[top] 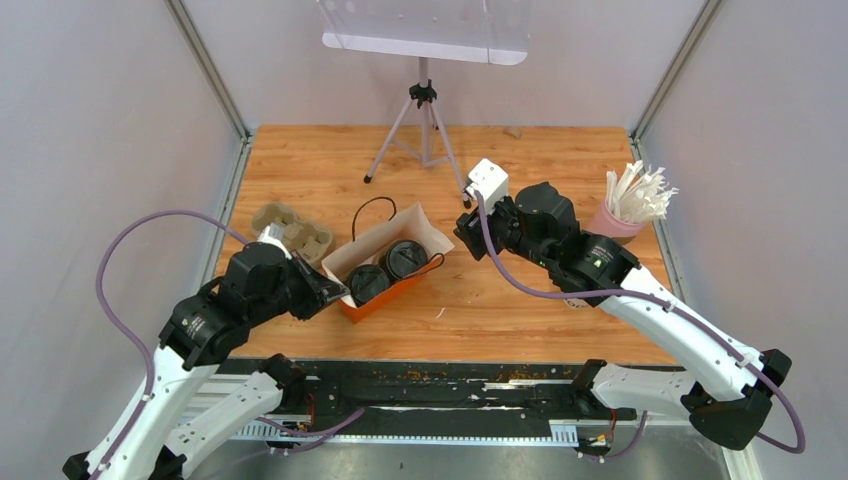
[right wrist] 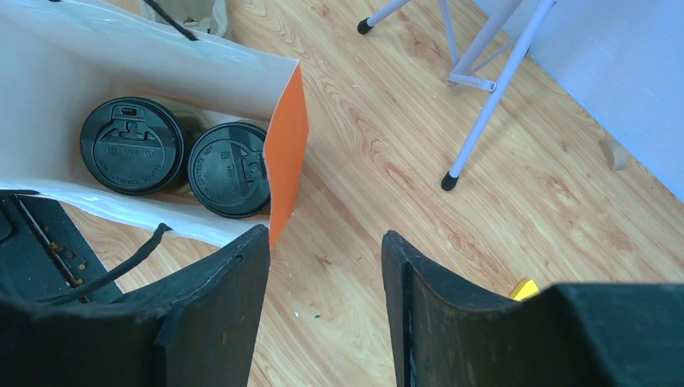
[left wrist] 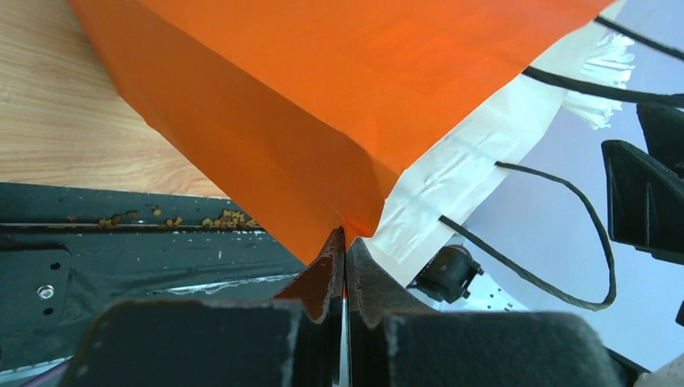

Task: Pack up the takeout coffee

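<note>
Firstly, left gripper [left wrist: 345, 242]: jaws pinched tight on an orange fold of the bag [left wrist: 323, 97]. This was probably the near-left corner of its rim, though the wrist view was too close to be sure.

Right gripper [right wrist: 325, 242]: jaws stood well apart with nothing between them, over bare table [right wrist: 516, 210]. It sat just beside the bag's right end, its left finger close to the orange edge.

Bag: it stood open-topped on the table between the two grippers, white inside, with black cord handles.

Cups [right wrist: 134, 146] [right wrist: 229, 170]: two, black-lidded, sat upright side by side inside the bag. They lay to the right of the left gripper and to the left of the right gripper, lids close together.

Tray [top: 292, 230]: brown pulp, beyond the left gripper, just beside the bag's left end.

Straw cup [top: 620, 222]: pink, to the right of the right gripper.

Tripod [top: 422, 130]: beyond the right gripper, well apart from the bag.
</note>
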Robot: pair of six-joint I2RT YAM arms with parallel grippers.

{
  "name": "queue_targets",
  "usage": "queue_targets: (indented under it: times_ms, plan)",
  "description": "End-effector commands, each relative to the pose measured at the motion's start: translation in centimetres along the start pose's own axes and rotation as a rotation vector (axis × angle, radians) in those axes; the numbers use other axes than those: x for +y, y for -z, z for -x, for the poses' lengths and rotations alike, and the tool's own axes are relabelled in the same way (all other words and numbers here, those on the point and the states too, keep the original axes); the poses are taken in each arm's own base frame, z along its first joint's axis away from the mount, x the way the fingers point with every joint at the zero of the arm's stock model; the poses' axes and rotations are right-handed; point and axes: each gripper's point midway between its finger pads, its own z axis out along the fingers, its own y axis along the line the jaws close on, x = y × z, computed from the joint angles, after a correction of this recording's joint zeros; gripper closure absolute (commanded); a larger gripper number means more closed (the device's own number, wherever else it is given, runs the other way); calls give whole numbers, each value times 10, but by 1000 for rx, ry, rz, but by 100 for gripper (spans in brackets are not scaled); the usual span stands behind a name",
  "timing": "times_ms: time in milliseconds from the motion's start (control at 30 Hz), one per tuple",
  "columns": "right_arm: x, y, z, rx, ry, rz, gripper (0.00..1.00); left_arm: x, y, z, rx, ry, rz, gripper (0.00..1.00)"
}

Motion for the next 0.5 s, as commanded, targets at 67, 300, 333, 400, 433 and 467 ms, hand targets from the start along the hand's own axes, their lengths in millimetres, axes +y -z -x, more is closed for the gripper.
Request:
queue_targets:
  times_ms: [67,300,333,400,433,467]
  plan:
    - [-2,8,12,-50,-20,-3,46,6,5,12,-77,27,13,96]
    - [-4,8,17,-57,-11,-11,46,9,1,16,-103,9,27,94]
    - [-5,9,18,-59,-10,-12,46,9,1,18,-110,4,30,94]
    - [-6,10,20,-63,-7,-15,46,10,1,20,-119,-6,35,93]
    - [-6,10,20,-62,-7,-16,46,10,1,20,-124,-9,38,92]
    - [-6,11,21,-65,-6,-16,46,11,1,21,-127,-10,41,91]
